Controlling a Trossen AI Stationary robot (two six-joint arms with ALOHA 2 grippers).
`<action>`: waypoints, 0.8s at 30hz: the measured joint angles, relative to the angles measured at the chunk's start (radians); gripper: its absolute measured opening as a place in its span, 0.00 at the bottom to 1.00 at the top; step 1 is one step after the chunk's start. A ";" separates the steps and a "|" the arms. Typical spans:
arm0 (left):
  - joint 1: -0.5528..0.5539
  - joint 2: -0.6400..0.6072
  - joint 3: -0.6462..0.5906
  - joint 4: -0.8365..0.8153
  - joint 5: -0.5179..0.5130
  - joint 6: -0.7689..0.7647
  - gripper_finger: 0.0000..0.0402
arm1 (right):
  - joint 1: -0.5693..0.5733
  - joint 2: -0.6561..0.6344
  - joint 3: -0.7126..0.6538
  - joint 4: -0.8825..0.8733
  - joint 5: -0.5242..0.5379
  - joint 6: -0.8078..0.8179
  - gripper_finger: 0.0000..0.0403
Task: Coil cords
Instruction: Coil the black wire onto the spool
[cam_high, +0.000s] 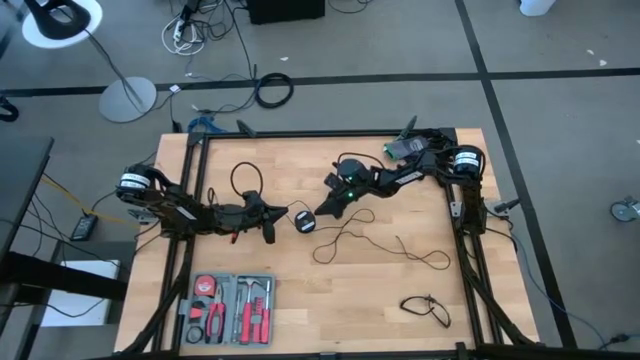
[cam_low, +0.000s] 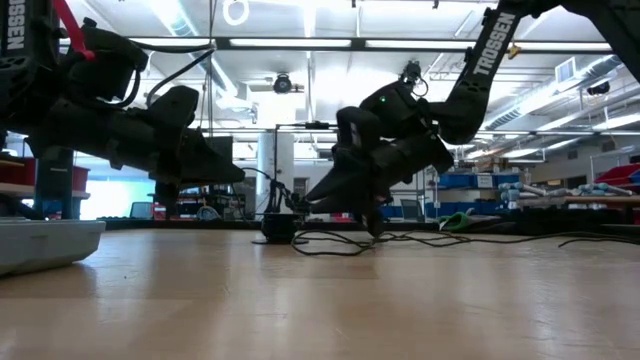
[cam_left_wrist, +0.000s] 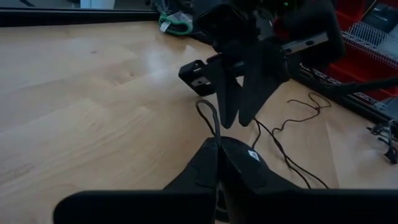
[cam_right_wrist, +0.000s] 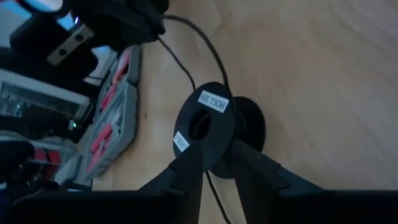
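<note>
The surface (cam_high: 400, 300) is pale wood with a smooth, faintly glossy finish. The thin black cords (cam_high: 395, 248) look matt and rubbery. The small black spool (cam_right_wrist: 214, 127) looks like smooth plastic, carrying white paper labels.

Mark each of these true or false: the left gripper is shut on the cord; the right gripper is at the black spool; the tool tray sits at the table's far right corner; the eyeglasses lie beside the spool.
1. The left gripper is shut on the cord. True.
2. The right gripper is at the black spool. True; its fingers straddle the spool, one on either side.
3. The tool tray sits at the table's far right corner. False; it lies at the near edge on the left arm's side.
4. The eyeglasses lie beside the spool. False; they lie well apart from it, near the right front corner.
</note>
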 joint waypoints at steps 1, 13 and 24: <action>0.000 0.000 0.000 0.000 0.000 -0.002 0.04 | 0.000 0.000 0.000 0.000 0.005 0.016 0.24; 0.000 0.000 0.000 0.001 0.000 -0.014 0.04 | 0.011 -0.004 0.004 -0.062 0.058 0.100 0.27; 0.000 0.000 0.000 0.001 0.001 -0.020 0.04 | 0.047 -0.001 0.072 -0.246 0.158 0.015 0.27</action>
